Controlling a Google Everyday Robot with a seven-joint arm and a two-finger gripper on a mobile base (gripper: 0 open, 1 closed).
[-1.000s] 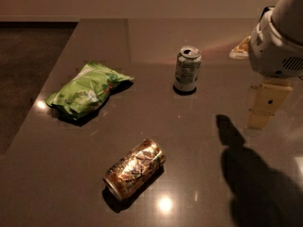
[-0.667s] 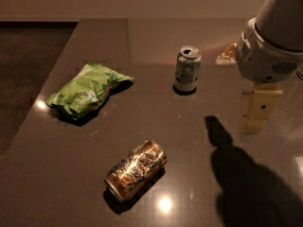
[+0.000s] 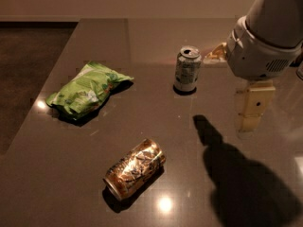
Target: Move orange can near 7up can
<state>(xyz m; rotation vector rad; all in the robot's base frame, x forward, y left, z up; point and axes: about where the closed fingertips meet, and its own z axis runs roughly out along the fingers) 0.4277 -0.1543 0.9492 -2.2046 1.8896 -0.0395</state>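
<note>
Camera view: orange can (image 3: 135, 168) lies sideways, rim pointing near-left; gripper (image 3: 252, 111) far right, jaws' state unclear.

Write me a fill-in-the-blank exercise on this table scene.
The orange can lies on its ____. The 7up can stands ____. The gripper hovers near the picture's ____ edge, beyond the 7up can. The crumpled bag is ____.
Missing: side; upright; right; green.

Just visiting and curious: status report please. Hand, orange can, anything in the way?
Hand hovers right of 7up can. Orange can lies on its side, nearer the camera, untouched. Green bag off left, not between the cans.
</note>
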